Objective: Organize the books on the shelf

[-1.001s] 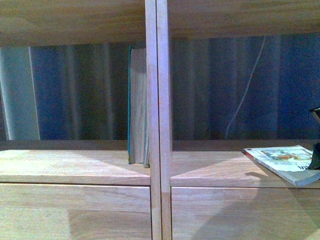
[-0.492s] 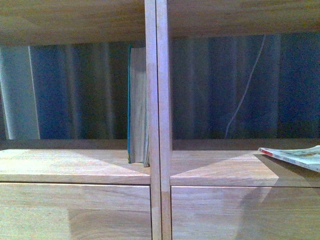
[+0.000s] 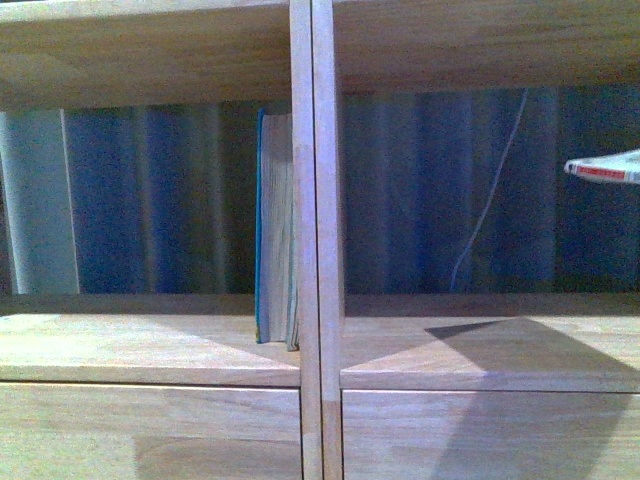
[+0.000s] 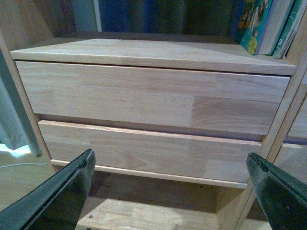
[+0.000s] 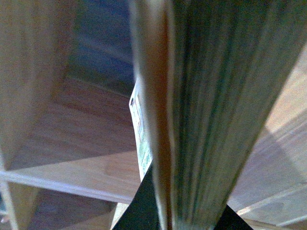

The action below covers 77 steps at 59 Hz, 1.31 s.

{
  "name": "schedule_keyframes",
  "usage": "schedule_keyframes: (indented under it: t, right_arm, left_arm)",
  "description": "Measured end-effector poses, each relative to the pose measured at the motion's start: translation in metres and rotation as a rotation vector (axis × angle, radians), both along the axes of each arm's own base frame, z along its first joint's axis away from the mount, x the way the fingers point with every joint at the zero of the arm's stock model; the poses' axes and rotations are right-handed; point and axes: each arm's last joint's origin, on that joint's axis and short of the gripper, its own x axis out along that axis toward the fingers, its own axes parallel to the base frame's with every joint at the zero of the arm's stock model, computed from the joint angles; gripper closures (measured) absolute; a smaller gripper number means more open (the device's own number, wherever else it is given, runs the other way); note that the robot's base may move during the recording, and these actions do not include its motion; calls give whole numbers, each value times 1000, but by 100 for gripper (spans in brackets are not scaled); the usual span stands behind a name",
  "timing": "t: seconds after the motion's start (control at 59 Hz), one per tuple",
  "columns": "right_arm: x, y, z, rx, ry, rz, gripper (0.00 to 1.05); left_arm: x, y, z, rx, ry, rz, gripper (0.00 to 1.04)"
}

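Observation:
The thick teal book (image 3: 272,225) stands upright in the shelf's (image 3: 150,345) left compartment, against the double central upright. It also shows in the left wrist view as the teal book (image 4: 268,24), on the board above the drawers. The softcover book (image 3: 605,168) hangs in the air at the far right, with only its red-white spine end showing. In the right wrist view the softcover (image 5: 211,96) fills the picture edge-on and blurred, with my right gripper (image 5: 187,213) shut on it. My left gripper (image 4: 170,157) is open, low in front of two drawer fronts (image 4: 144,96).
A white cable (image 3: 490,200) hangs behind the right compartment in front of a blue curtain (image 3: 150,200). The upper shelf board (image 3: 450,40) roofs both compartments. The central upright (image 3: 315,240) divides them. A pale curtain (image 4: 14,120) hangs left of the shelf.
The softcover was held tilted just above the right compartment's board a second ago. It has since risen higher and moved right, leaving only its spine end in the front view.

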Motion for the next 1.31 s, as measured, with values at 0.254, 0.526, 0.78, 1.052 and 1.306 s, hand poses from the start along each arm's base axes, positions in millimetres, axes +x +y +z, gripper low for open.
schedule_keyframes:
  t: [0.254, 0.526, 0.78, 1.052, 1.306]
  right_arm:
    - [-28, 4, 16, -59, -178, 94, 97]
    - [-29, 33, 29, -73, -315, 181, 97]
    - [-13, 76, 32, -34, -333, 265, 97]
    - [5, 111, 36, -53, -331, 349, 97]
    - [18, 115, 32, -78, -308, 334, 97]
  left_arm:
    - [0, 0, 0, 0, 0, 0, 7]
    - [0, 0, 0, 0, 0, 0, 7]
    - [0, 0, 0, 0, 0, 0, 7]
    - [0, 0, 0, 0, 0, 0, 7]
    - [15, -1, 21, -464, 56, -353, 7]
